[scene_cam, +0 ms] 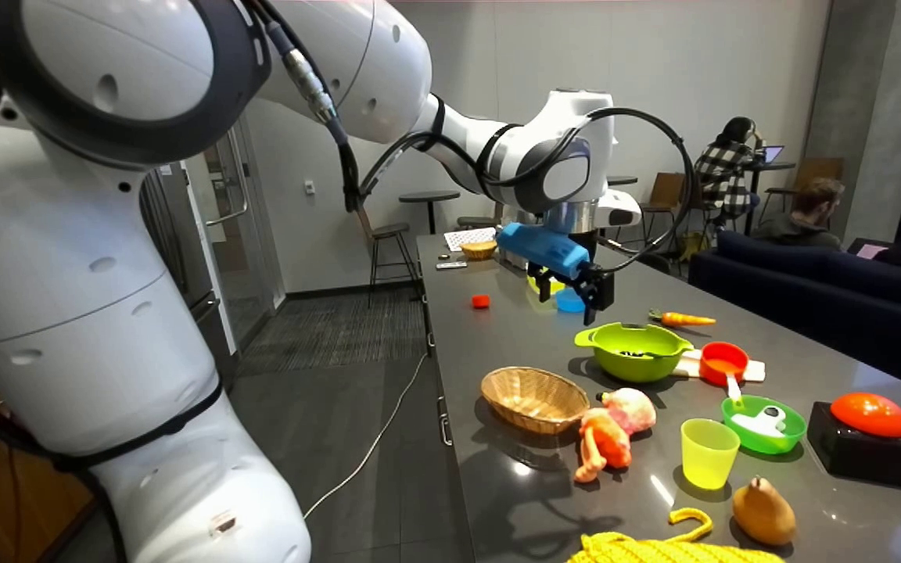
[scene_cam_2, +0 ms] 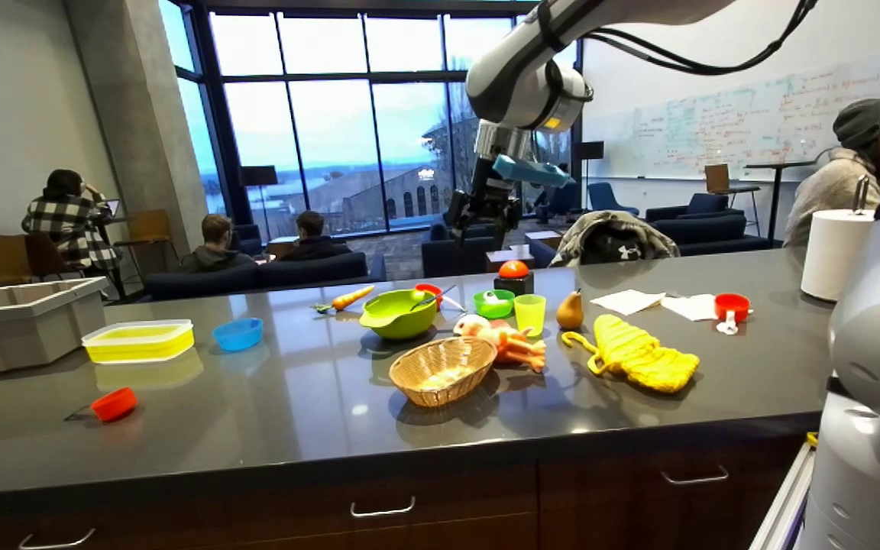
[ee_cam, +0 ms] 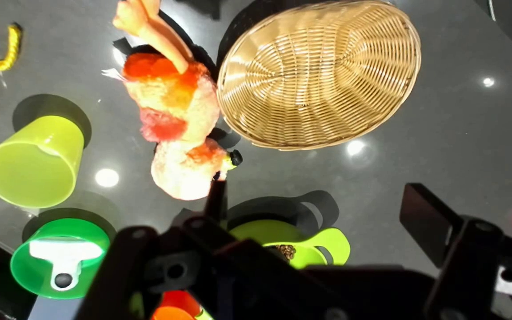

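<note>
Below and apart from the spread claw (scene_cam: 568,306), the green bowl (scene_cam: 632,366).

Glossy countertop (scene_cam_2: 272,405), woven wicker basket (ee_cam: 318,75), smooth plastic lime bowl (scene_cam_2: 394,317), fuzzy plush toy (ee_cam: 176,102), coarse yellow knit (scene_cam_2: 642,359)

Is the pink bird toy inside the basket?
No, the wrist view shows the bird toy lying on the counter beside the wicker basket.

Rounded white arm (scene_cam: 98,305), black cables (scene_cam: 349,168) and straps (scene_cam: 177,424), blue block (scene_cam: 542,249), black jointed hand (scene_cam: 567,310)
</note>
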Motion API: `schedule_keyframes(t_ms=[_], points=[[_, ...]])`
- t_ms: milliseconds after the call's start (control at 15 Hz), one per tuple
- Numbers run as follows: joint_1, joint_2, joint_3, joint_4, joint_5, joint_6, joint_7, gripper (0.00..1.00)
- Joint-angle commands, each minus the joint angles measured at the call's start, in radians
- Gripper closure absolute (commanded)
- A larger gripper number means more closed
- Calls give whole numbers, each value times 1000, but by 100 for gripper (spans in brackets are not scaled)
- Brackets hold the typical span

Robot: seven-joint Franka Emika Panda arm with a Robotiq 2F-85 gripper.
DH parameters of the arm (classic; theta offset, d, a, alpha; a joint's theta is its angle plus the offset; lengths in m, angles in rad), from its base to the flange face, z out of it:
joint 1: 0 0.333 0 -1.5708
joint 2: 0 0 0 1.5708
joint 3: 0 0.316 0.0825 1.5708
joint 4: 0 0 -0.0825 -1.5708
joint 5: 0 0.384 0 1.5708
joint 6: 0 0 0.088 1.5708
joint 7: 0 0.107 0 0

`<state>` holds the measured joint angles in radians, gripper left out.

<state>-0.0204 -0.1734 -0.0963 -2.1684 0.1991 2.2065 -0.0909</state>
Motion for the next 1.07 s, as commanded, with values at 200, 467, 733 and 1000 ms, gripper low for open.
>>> schedule_keyframes(t_ms=[200, 467, 733, 1000], points=[[-2, -5, 2, -3, 21, 6, -39, 0], [-6, 32, 7, 21, -38, 130, -106, 0], [-9, 117, 4, 69, -80, 262, -146, 0], [-12, 233, 11, 162, -67, 325, -199, 0]])
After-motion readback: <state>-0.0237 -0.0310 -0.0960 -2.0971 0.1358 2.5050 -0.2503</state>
